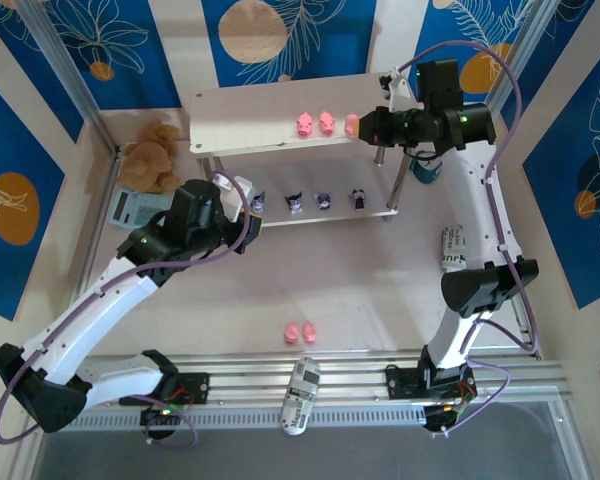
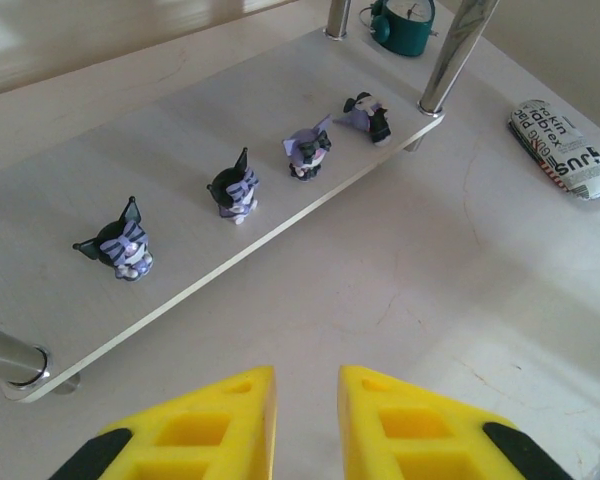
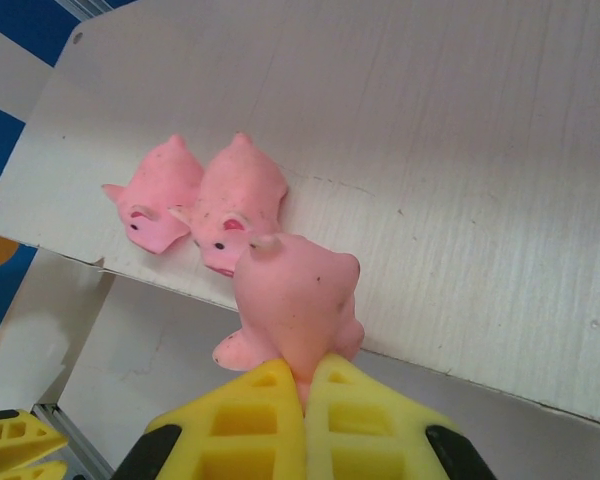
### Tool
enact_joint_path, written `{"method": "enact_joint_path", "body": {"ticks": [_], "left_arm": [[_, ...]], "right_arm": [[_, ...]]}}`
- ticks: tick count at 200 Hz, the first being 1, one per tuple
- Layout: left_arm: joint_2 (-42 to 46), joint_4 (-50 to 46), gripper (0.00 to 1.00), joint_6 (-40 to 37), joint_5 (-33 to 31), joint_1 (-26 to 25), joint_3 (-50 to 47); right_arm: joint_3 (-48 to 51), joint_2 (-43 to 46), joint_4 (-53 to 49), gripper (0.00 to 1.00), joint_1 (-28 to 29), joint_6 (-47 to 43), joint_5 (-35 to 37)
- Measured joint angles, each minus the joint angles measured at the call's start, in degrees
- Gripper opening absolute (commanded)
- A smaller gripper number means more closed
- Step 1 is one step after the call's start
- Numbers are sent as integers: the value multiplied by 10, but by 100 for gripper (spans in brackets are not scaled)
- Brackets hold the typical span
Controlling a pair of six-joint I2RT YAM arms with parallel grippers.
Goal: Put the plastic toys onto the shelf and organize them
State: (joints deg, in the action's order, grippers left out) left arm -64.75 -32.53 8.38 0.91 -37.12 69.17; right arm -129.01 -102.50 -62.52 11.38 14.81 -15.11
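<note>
Pale beige tabletop (image 1: 360,290), enclosed by blue wall panels (image 1: 20,150) printed with white leaves and orange discs. Far left: a brown plush teddy bear (image 1: 152,158) by the wall. Just in front of it lies a grey-green pocket calculator (image 1: 132,208), flat, keys up. Far right: a small teal clock (image 2: 405,28), upright. Nearer on the right, a white oblong case (image 1: 452,248) printed with black and red lettering lies flat. A second, similar printed oblong case (image 1: 300,393) lies across the silver aluminium rails (image 1: 250,375) at the near edge, about midway along them.
</note>
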Motion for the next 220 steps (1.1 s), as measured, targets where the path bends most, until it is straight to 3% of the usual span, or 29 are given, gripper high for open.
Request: {"method": "enact_joint_path", "body": {"ticks": [220], "left_arm": [[-7, 8, 25, 0, 21, 22, -7]], "right_arm": [[-49, -49, 5, 0, -18, 9, -32]]}}
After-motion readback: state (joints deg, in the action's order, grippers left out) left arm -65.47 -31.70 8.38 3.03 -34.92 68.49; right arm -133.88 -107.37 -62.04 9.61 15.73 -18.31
